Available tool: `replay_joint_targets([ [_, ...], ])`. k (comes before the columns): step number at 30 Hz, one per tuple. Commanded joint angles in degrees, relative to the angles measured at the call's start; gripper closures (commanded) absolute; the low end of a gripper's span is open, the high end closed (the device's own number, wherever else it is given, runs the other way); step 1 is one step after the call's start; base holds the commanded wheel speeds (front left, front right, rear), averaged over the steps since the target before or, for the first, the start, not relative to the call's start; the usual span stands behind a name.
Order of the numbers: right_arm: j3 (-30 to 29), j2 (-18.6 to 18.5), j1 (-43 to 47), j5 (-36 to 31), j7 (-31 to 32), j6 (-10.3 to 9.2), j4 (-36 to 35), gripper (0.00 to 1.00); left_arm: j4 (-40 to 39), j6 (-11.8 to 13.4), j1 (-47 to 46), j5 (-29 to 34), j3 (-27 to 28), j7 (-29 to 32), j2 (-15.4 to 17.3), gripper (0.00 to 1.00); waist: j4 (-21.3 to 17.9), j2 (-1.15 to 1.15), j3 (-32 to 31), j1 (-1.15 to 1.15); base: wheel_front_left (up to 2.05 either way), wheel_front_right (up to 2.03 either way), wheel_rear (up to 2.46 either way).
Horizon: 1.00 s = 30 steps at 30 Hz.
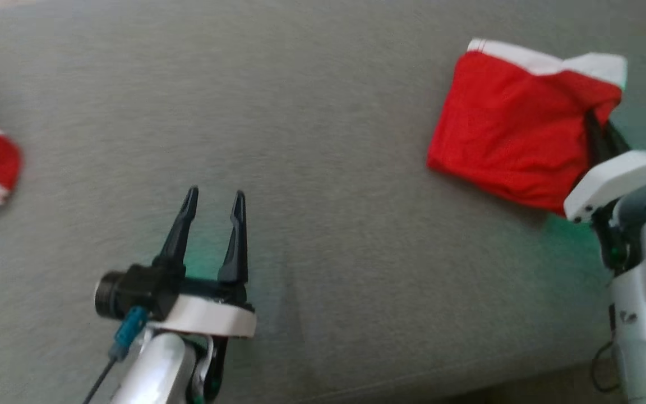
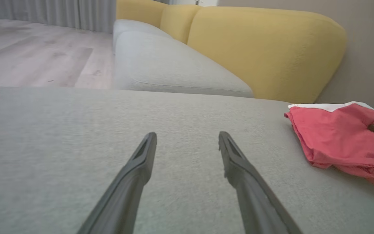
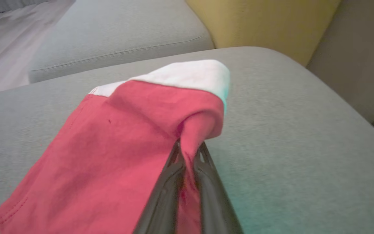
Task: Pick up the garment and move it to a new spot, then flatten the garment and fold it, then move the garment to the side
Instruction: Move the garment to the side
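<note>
Garment point(image 3: 109, 146) — pinched by right end effector point(image 3: 189, 148) | tips hidden in fold

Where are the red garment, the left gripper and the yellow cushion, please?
red garment point(image 1: 502, 129), head view, middle of the red cloth.
left gripper point(image 1: 215, 196), head view, midway between its fingertips.
yellow cushion point(image 2: 265, 48), left wrist view, its front face.

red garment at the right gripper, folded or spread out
Folded: the red garment lies as a compact doubled block, its corner pinched in the shut right gripper.
</note>
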Motion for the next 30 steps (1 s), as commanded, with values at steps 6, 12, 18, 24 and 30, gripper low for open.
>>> replay_joint_targets([
  [6,-0.4,-2.4,-5.2,0.0,-0.7,0.21,-1.7,1.00,-3.7,-0.1,-4.1,1.3,0.3,1.8,1.1,0.00,-5.1,0.00,6.2,-0.01,0.00,0.00,0.00],
  [12,-0.5,-6.7,-9.7,-1.6,0.8,0.21,0.4,1.00,-4.8,0.1,-4.8,1.7,-0.2,2.4,1.3,0.00,-2.0,0.00,7.6,-0.01,0.00,0.00,0.00],
  [18,-2.0,-14.1,-16.1,-5.7,3.8,0.21,5.8,1.00,-6.0,0.7,-4.9,1.8,-0.2,2.6,1.6,0.00,3.2,0.00,9.4,-0.01,0.00,0.00,0.00],
  [24,-7.2,-20.5,-20.1,-10.5,4.3,0.21,11.3,0.90,-6.5,1.2,-4.5,1.5,-0.5,2.0,1.2,0.00,7.9,0.00,10.8,-0.01,0.00,0.00,0.00],
  [30,-10.0,-21.3,-22.4,-17.0,-0.5,0.21,12.8,0.00,-6.0,1.3,-4.6,1.2,-0.6,1.2,0.8,0.00,9.0,0.00,11.2,-0.01,0.00,0.00,0.00],
])
